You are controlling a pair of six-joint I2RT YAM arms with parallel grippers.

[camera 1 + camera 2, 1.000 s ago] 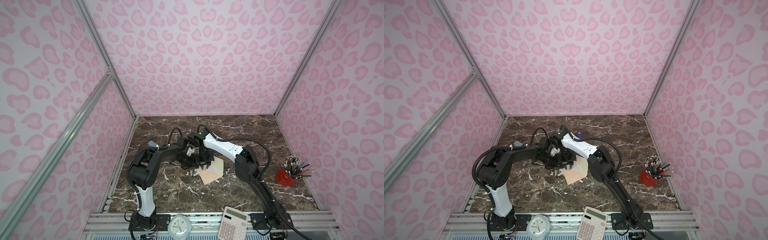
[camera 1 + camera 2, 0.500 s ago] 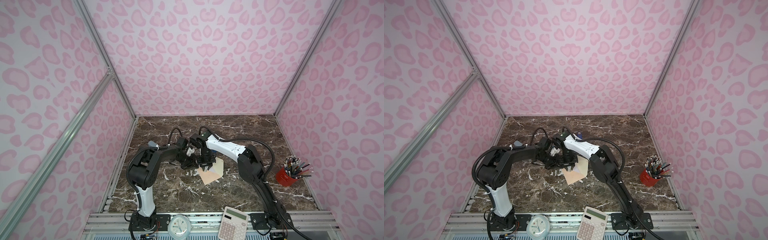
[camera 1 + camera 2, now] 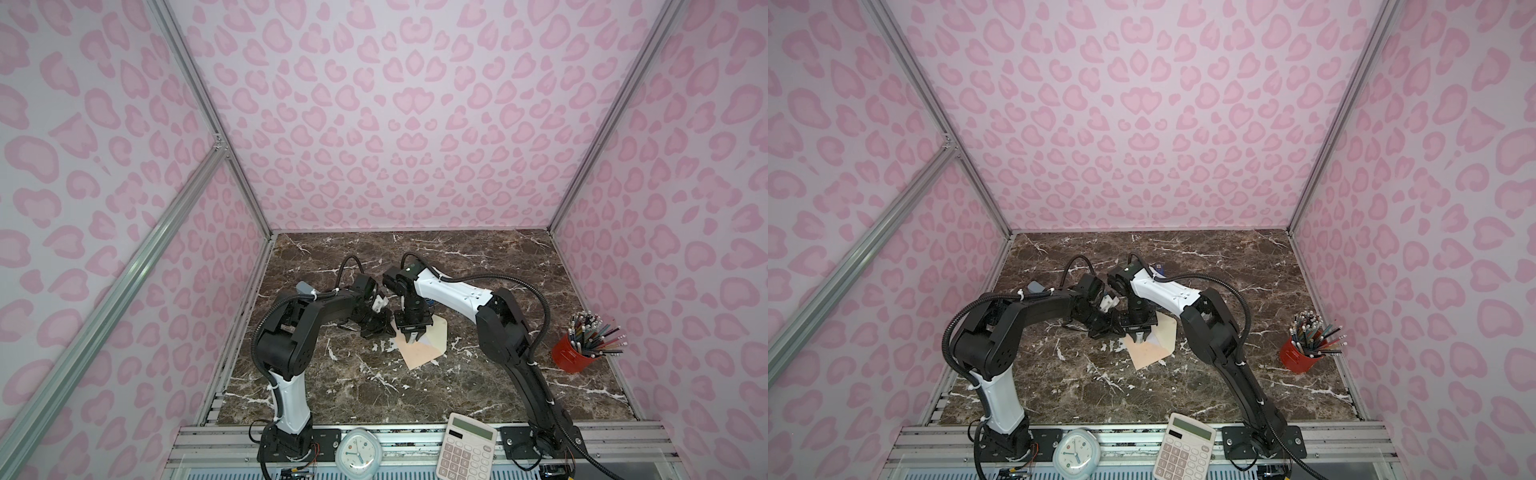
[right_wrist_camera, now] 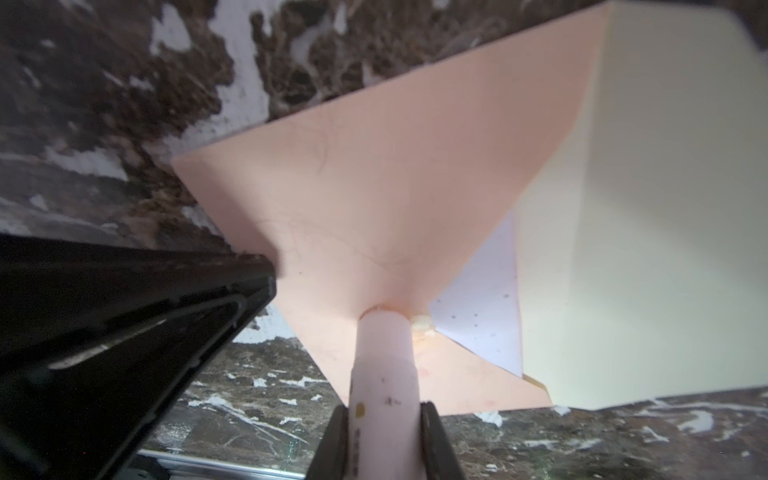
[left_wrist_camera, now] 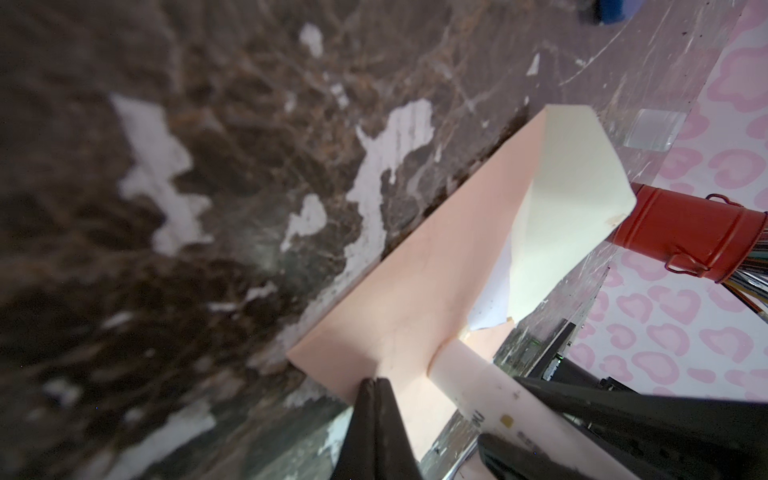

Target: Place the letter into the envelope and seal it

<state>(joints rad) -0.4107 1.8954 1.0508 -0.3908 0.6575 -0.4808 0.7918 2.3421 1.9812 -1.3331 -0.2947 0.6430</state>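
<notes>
Pink walls (image 3: pixel 395 124) with a darker pink spotted pattern are enclosing the table (image 3: pixel 457 386) on three sides. Silver metal bars (image 3: pixel 193 83) are running along the corners. The table is showing dark brown marble with white veins.

The counter (image 3: pixel 374 395) looked like polished dark brown stone with white veins and carried a faint sheen. The envelope (image 5: pixel 415 291) was smooth, matt peach paper outside and cream inside its flap. The sliver of the letter (image 4: pixel 486 316) showing in its mouth was pale, finely speckled paper. The tube (image 4: pixel 384 353) between the black jaws of the right gripper (image 4: pixel 384 409) seemed smooth, satin plastic. At the right of both top views, the bucket (image 3: pixel 567 357) was glossy, ribbed, red-painted metal. The frame rails (image 3: pixel 124 282) were brushed silver metal, and the walls (image 3: pixel 415 124) were matt printed sheet.
</notes>
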